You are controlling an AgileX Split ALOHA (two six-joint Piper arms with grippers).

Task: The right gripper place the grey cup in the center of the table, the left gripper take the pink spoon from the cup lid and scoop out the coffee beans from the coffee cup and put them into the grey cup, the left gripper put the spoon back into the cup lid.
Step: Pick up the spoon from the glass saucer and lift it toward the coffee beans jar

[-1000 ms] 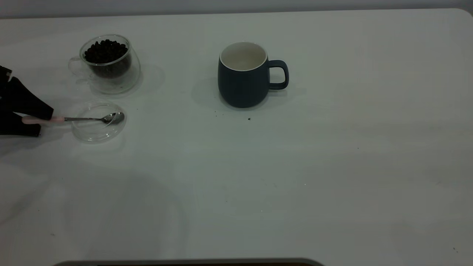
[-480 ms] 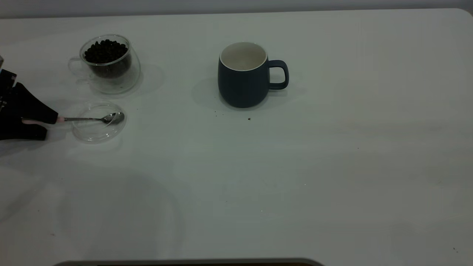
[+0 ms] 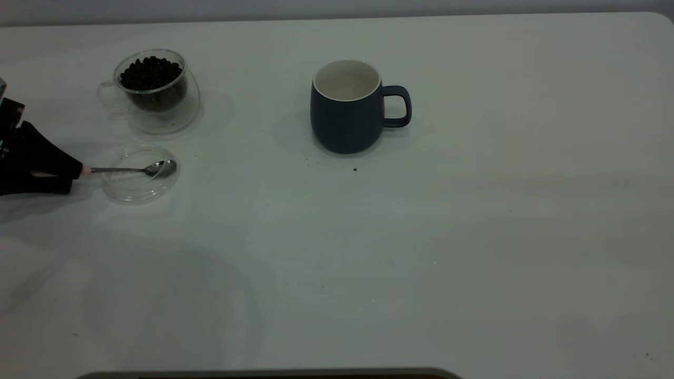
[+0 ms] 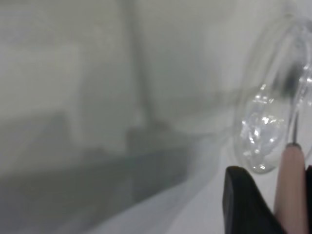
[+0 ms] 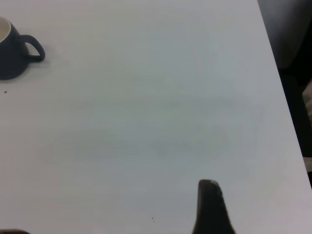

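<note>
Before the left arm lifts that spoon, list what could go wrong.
1. The left gripper straddles the spoon near the metal end of its pink handle, so the long metal end could droop or twist on lifting.
2. The spoon's bowl rests in the light clear lid; a skewed lift might drag or flip it.
3. The glass cup of beans stands just behind the lid, so a swing that way could knock it.
</note>
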